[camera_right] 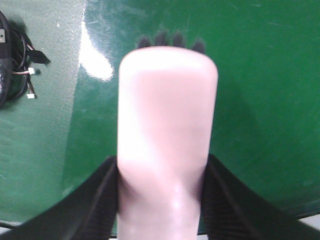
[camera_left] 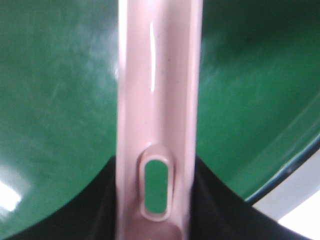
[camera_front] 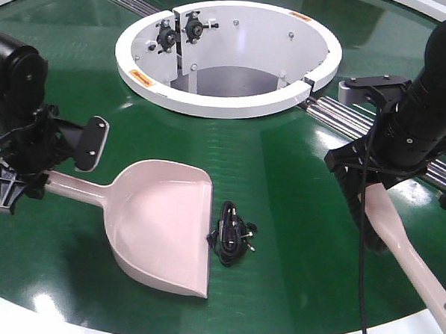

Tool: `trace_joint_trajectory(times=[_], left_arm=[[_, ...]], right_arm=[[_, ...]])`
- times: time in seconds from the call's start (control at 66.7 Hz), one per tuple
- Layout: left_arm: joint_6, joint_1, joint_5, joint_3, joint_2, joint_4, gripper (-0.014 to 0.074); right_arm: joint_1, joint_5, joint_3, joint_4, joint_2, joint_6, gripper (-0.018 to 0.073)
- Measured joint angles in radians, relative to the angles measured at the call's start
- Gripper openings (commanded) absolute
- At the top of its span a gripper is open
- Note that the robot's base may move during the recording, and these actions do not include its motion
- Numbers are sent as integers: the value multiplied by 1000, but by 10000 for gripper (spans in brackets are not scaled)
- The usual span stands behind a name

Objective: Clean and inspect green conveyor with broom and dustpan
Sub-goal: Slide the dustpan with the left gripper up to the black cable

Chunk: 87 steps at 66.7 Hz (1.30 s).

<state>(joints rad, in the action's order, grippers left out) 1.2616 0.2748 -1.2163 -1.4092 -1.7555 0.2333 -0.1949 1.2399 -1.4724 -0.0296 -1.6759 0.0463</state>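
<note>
Two likely light, stiff, slick plastic tools: left fingers (camera_left: 95, 217) pinch the dustpan (camera_front: 164, 224) handle, right fingers (camera_right: 95, 210) pinch the broom (camera_right: 167, 125) neck.

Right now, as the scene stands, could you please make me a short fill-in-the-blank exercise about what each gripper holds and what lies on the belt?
1. The left gripper is shut on the handle of the ____.
2. The right gripper is shut on the ____.
3. The black cable bundle lies on the ____ conveyor.
Missing words: dustpan; broom; green.
</note>
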Motion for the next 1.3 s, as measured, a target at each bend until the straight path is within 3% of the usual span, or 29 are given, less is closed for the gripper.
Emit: trace_joint_trajectory(times=[0.72, 1.305], left_arm=[[-134, 36, -30, 1, -3, -85, -7], [-136, 36, -30, 1, -3, -87, -7]], right_arm=[[0, 0, 0, 0, 0, 0, -3], [0, 0, 0, 0, 0, 0, -3]])
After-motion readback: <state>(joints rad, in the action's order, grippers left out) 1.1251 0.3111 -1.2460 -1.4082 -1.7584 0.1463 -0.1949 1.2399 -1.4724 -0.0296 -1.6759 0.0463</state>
